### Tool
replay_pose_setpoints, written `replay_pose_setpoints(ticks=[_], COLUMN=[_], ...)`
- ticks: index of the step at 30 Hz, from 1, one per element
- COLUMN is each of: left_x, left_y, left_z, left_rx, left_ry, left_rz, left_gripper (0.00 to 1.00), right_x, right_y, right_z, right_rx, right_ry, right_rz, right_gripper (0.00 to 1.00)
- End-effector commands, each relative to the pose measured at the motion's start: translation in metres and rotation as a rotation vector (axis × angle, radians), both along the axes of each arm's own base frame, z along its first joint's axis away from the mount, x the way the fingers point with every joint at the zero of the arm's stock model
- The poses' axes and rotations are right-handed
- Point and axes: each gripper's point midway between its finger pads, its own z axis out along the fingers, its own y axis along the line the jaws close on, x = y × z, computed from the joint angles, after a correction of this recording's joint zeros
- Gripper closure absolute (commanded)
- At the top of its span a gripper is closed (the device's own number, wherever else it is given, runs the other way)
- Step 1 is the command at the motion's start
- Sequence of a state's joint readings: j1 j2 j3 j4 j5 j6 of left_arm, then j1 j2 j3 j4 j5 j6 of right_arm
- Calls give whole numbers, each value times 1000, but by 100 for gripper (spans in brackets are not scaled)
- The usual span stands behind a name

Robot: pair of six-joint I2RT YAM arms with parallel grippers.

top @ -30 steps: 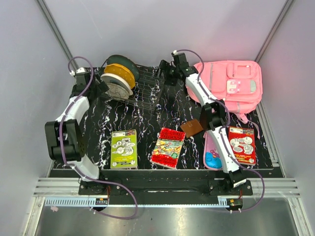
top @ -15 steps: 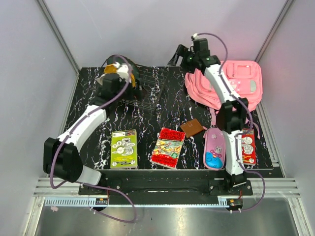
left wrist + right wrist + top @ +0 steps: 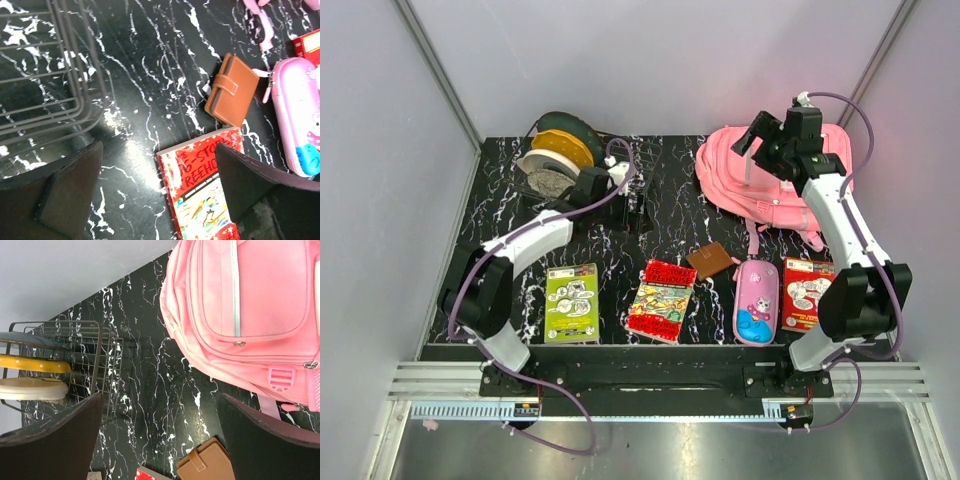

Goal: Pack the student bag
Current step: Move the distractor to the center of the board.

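The student bag [image 3: 735, 185], a large pink backpack, lies at the back right of the table and fills the upper right of the right wrist view [image 3: 250, 305]. My right gripper [image 3: 752, 138] hangs open and empty above the bag's back left part [image 3: 160, 440]. My left gripper [image 3: 638, 208] is open and empty, low over the table's middle [image 3: 160, 195], just above the top corner of a red book [image 3: 210, 190]. A brown wallet [image 3: 232, 90] and a pink pencil case [image 3: 300, 115] lie to its right.
A wire rack [image 3: 610, 190] with round discs [image 3: 555, 160] stands back left. Along the front lie a green book [image 3: 572, 302], the red book [image 3: 662, 298], the wallet [image 3: 711, 260], the pencil case [image 3: 757, 302] and another red book [image 3: 807, 293].
My left gripper has swung right, from the discs to the table's middle. My right arm has swung right and now stands over the bag. The bag's left edge has not moved.
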State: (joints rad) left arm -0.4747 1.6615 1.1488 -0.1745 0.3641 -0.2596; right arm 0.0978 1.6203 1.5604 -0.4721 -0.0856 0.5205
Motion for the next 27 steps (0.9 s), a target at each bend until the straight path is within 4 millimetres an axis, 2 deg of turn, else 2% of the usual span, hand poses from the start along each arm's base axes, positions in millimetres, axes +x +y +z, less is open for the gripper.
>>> replay_pose_setpoints(ticks=[1,3,4,8,11,12,13,19,20,22,23,26,27], left_x=[15,26,40,73,99,110,119,153,156,158,157,144,135], left_y=[-24,-27,-30,-31,-21,-12,-8,24,28,36,37,38,39], left_z=[28,21,15,3,5,1,6,3,1,-2,-1,3,5], left_rx=[-83,-72,-57,-14,-20,-21,-35,-59,-48,-43,-45,-46,-51], left_ry=[-67,-63,-66,-53,-68,-62,-69,-61,-64,-52,-56,-74,-77], left_rz=[-18,-3,19,61,119,145,162,231,231,236,231,221,215], left_gripper=[1,1,1,1,1,1,1,1,1,1,1,1,1], right_x=[-10,-13,-16,-21,-26,-27,-28,-24,-23,-24,-23,-25,-24], right_y=[-6,-7,-6,0,0,0,-2,-25,-31,-30,-44,-44,-43], right_z=[24,23,22,18,8,6,1,-21,-26,-39,-45,-77,-94], right_rx=[12,36,45,74,74,73,69,62,72,105,124,205,233], right_ry=[-89,-86,-82,-65,-44,-41,-29,28,41,82,98,194,237], right_rz=[-23,-24,-21,12,16,15,11,-62,-76,-88,-120,-159,-168], right_gripper=[0,0,0,0,0,0,0,0,0,0,0,0,0])
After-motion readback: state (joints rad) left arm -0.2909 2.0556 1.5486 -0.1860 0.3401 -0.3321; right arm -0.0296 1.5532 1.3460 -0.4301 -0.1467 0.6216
